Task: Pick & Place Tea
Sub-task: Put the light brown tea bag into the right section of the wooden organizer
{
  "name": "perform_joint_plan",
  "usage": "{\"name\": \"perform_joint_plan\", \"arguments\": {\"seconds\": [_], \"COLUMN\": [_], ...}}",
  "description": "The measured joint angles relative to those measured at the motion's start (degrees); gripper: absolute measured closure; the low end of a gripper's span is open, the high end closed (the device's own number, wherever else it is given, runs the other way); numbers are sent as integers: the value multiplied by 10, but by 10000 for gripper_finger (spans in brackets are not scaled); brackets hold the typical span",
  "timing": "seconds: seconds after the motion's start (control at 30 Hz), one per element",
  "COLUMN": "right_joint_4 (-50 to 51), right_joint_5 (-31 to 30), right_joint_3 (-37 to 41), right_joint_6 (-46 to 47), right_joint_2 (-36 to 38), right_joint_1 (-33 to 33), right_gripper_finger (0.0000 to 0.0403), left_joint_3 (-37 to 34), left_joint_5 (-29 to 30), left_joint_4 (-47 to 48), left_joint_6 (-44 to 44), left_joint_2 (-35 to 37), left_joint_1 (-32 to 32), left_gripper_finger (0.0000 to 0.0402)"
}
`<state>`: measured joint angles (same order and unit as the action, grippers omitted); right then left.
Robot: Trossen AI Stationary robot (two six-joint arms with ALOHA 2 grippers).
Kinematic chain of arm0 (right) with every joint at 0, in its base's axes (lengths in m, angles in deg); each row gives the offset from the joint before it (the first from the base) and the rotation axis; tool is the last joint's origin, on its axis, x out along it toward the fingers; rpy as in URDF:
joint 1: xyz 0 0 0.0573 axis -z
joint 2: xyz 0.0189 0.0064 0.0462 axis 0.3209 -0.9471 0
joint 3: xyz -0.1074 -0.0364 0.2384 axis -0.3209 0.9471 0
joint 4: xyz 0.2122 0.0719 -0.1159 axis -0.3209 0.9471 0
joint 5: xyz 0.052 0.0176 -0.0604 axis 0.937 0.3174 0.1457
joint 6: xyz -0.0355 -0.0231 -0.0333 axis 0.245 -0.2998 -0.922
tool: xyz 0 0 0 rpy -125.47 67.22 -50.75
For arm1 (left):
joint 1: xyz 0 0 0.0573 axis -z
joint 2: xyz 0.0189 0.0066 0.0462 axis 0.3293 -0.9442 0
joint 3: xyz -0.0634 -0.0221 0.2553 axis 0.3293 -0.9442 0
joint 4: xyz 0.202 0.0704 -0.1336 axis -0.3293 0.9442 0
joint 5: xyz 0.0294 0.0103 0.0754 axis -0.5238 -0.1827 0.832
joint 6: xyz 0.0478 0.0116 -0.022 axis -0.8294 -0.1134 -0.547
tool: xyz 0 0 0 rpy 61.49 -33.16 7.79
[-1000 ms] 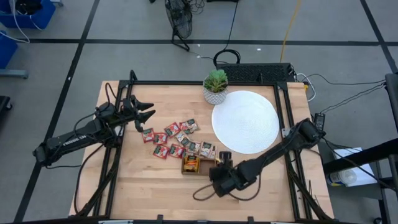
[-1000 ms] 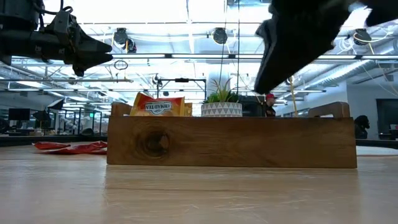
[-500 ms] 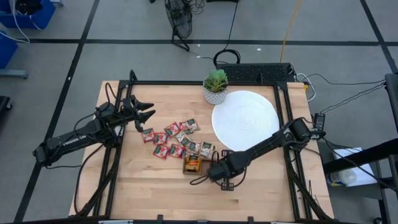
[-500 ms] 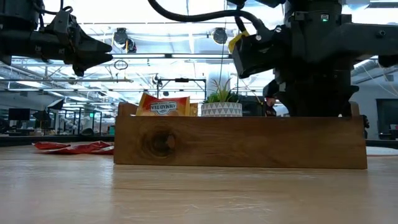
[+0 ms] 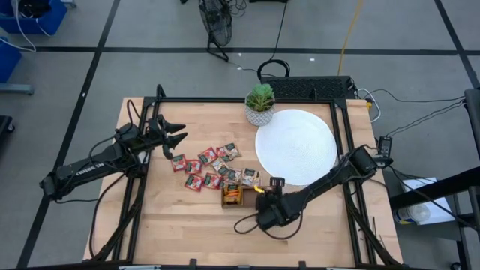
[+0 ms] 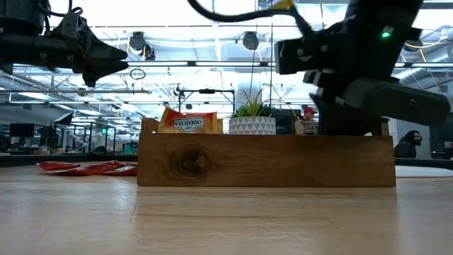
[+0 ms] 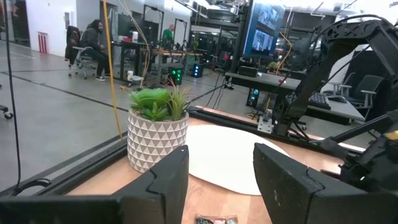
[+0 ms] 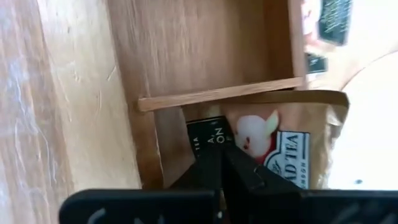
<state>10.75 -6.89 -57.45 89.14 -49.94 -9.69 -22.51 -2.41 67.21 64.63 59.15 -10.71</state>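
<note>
Several small tea sachets (image 5: 214, 169), mostly red, lie flat on the wooden table left of the white disc (image 5: 296, 146). Just near of them stands a small wooden tray (image 5: 234, 197), with an orange sachet (image 6: 187, 122) upright in one end compartment. My right gripper (image 8: 222, 158) slants down into the tray's other end, shut on a pale tan tea sachet (image 8: 273, 143). My left gripper (image 5: 180, 136) hangs open and level above the table, left of the pile, touching nothing. My right gripper pinches the pale sachet between its two shut fingers, at the edge (image 8: 239, 146) nearest the wrist. The fingers slant down from the table's near right. The sachet lies inside the tray's end compartment, against the tray's wall (image 8: 217, 93); its top shows above the rim (image 6: 306, 126).
A potted green plant (image 5: 260, 105) stands at the far edge beside the disc. Black frame rails (image 5: 341, 135) run along the table's sides. Bare wood lies near of the tray (image 5: 195, 232).
My right gripper has come down and tipped steeper into the tray's end compartment, staying shut on the pale sachet. The tray has shifted and turned a little on the table.
</note>
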Motion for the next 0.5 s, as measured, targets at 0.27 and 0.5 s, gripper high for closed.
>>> {"name": "perform_joint_plan", "arguments": {"seconds": [0.27,0.5], "right_joint_4": [-4,-6], "right_joint_5": [-84,-95], "right_joint_3": [3,41], "right_joint_6": [48,81], "right_joint_2": [0,1], "right_joint_1": [-13,-6], "right_gripper_finger": [403,403], "left_joint_3": [0,0], "left_joint_5": [0,0], "left_joint_4": [0,0], "left_joint_6": [0,0], "left_joint_2": [0,0], "left_joint_1": [0,0], "left_gripper_finger": [220,220]}}
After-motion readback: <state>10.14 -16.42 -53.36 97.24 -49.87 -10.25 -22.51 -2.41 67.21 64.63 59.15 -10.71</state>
